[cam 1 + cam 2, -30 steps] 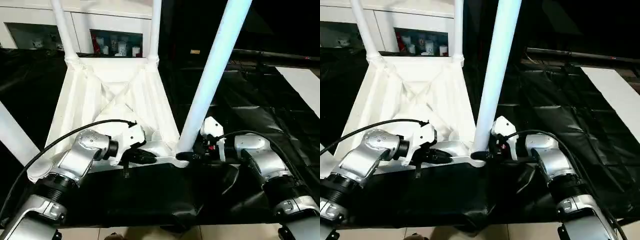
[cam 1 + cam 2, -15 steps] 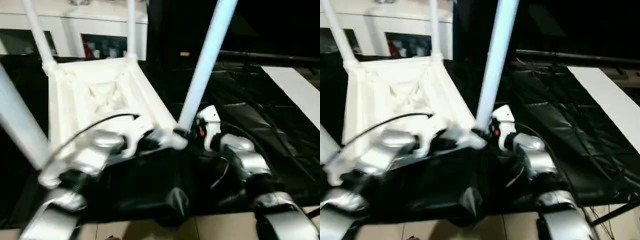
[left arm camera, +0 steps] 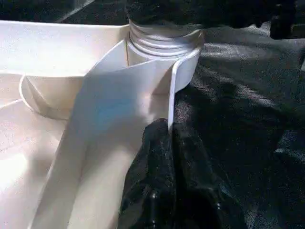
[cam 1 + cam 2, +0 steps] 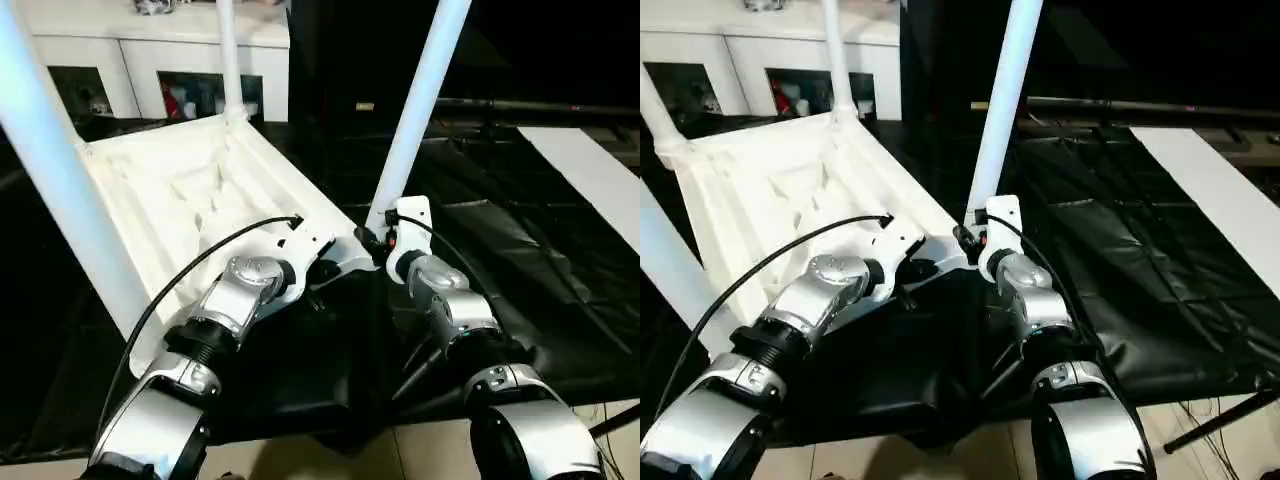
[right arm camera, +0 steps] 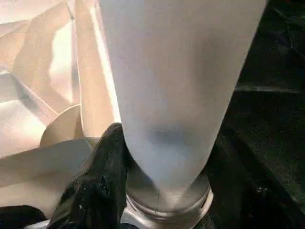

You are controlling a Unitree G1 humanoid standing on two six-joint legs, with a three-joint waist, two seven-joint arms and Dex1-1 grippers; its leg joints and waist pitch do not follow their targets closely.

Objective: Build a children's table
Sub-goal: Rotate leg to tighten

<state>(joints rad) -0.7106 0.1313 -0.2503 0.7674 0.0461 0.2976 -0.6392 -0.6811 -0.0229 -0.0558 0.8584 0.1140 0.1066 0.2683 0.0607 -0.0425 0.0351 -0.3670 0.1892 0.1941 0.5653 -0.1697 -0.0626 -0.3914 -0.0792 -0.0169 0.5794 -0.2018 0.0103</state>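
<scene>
The tabletop [image 4: 190, 200] lies underside up on the black-draped counter, its near corner by the counter's front edge. In the left wrist view, the left pincer [image 3: 169, 136] clamps the rim. In the right wrist view, the right pincer [image 5: 157, 157] grips the leg [image 5: 176, 86] at its socket collar; we advise keeping it plumb while seating.

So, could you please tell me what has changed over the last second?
The tabletop, legs up, has swung: its near right corner now lies farther from the robot, both arms reaching further out with it. The left gripper still pinches the tabletop's rim beside that corner's socket, and the right gripper stays at the base of the leg seated there. All four legs remain in place.
</scene>
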